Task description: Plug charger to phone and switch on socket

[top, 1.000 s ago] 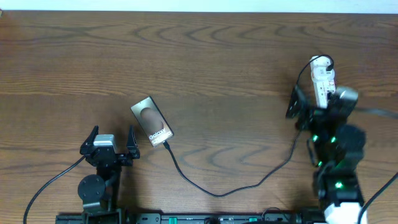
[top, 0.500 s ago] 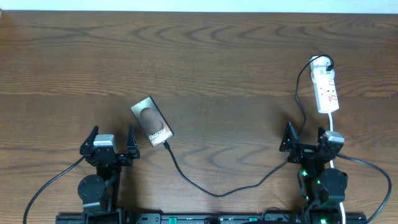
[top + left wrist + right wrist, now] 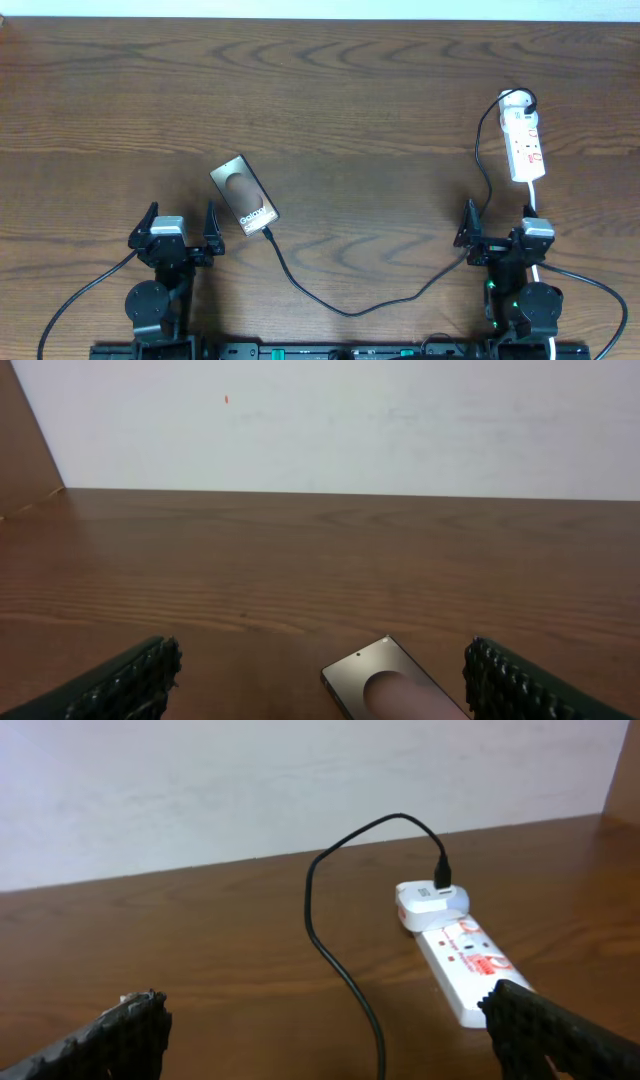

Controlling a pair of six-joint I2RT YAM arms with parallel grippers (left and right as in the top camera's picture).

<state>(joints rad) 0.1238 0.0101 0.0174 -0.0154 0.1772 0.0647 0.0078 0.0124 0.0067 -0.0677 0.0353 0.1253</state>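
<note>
Phone (image 3: 244,195) lies flat on the bench (image 3: 380,110), left of centre, skewed w/ its far end leaning left. You see a brownish-grey metallic face, a dark oval in the middle & white lettering toward the near end. Charger (image 3: 350,310) is a thin black cable. Its tip touches the phone's near edge, but you can't tell from overhead if it's fully seated. From there it sags toward the near edge, climbs right & loops up to a white adapter (image 3: 514,100) at the far end of the socket (image 3: 524,145), a white strip w/ red markings at far right. Switch position is too small to read.

Your left fingers (image 3: 210,228) are spread wide, holding nothing, just near-left of the phone & apart from it. Your right fingers (image 3: 467,225) are wide too, empty, on the near side of the socket. In the right wrist view the cable runs btwn them.
</note>
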